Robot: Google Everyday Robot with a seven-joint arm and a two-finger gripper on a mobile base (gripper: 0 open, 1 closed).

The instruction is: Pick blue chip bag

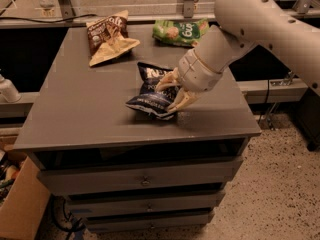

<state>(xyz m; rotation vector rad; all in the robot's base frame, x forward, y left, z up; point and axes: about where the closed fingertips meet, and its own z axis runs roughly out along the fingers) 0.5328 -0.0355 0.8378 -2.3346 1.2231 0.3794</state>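
Note:
The blue chip bag (149, 95), dark navy with white lettering, lies crumpled on the grey cabinet top (75, 109), near the middle and toward the front. My gripper (173, 92) reaches in from the right on a thick white arm. Its two tan fingers (165, 82) pinch the bag's right edge, one on the far side and one on the near side. The bag is bunched up between them and its bottom rests on the surface.
A brown-and-tan chip bag (107, 36) lies at the back left and a green snack bag (181, 31) at the back right. The cabinet has drawers (145, 181) below. A cardboard box (20, 204) stands on the floor at the left.

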